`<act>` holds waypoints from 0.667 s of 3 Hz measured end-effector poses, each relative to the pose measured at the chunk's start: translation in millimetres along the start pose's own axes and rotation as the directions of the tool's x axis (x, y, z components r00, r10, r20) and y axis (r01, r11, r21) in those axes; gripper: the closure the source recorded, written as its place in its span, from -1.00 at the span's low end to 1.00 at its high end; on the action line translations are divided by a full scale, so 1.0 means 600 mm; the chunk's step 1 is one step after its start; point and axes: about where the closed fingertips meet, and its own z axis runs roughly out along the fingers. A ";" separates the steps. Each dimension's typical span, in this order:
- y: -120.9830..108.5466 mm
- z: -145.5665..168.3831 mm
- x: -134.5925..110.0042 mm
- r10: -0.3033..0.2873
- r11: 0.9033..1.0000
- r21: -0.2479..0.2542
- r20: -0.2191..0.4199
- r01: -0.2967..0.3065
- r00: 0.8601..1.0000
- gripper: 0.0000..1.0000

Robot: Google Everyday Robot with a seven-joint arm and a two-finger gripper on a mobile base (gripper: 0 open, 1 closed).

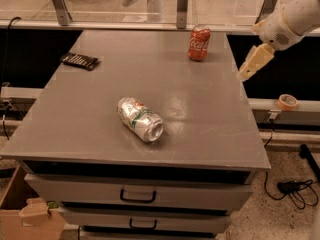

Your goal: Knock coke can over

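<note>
The red coke can (199,43) stands upright near the far right corner of the grey table (100,129). My gripper (248,69) hangs in the air past the table's right edge, to the right of the can and a little nearer to me, its cream fingers (256,61) pointing down and left. It holds nothing and is apart from the can.
A silver-and-green can (140,119) lies on its side in the middle of the table. A dark flat object (80,60) lies at the far left. A tape roll (287,102) sits on a ledge at the right. Drawers (137,196) are below; cables (292,189) lie on the floor.
</note>
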 end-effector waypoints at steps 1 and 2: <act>-0.056 0.063 -0.021 0.100 0.995 0.003 0.090 -0.101 0.991 -1.00; -0.078 0.103 -0.064 0.161 0.987 -0.029 0.181 -0.158 0.970 -1.00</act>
